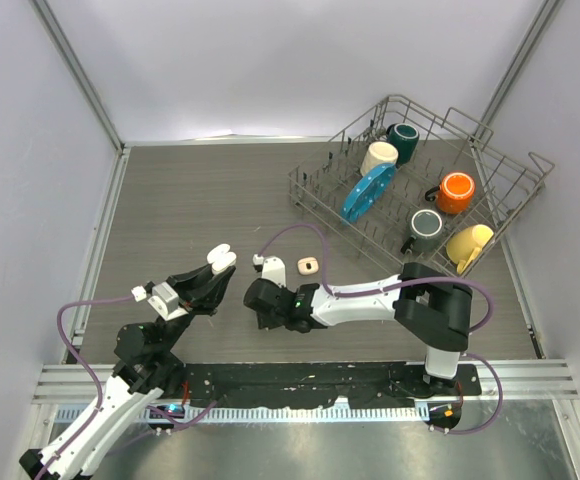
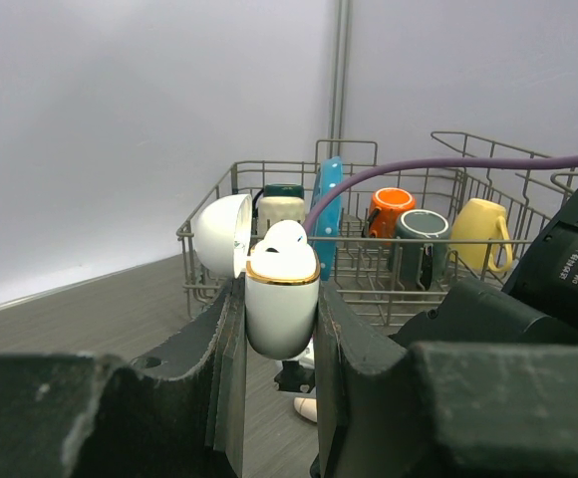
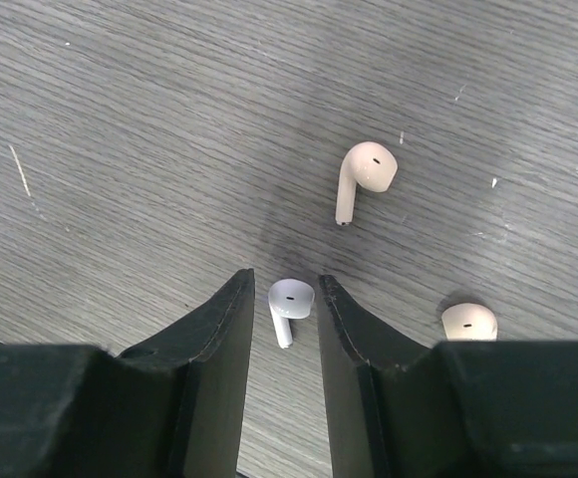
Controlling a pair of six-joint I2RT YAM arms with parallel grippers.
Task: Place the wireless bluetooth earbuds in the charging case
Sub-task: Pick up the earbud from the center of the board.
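Note:
My left gripper [image 2: 280, 329] is shut on the white, gold-rimmed charging case [image 2: 281, 304] and holds it above the table, lid [image 2: 219, 234] swung open to the left. One white earbud [image 2: 287, 239] sits in the case. From above, the case [image 1: 222, 258] shows at the tips of the left fingers. My right gripper [image 3: 284, 299] points down at the table, open, its jaws close on either side of a white earbud [image 3: 290, 304] lying flat. A peach earbud [image 3: 365, 176] lies just beyond it. Another peach earbud [image 3: 469, 321] is half hidden by the right finger.
A wire dish rack [image 1: 400, 98] at the back right holds several mugs and a blue plate [image 1: 368, 192]. A small peach rounded item [image 1: 308, 265] lies just right of the right gripper [image 1: 262, 300]. The two grippers are close together near the table's front middle.

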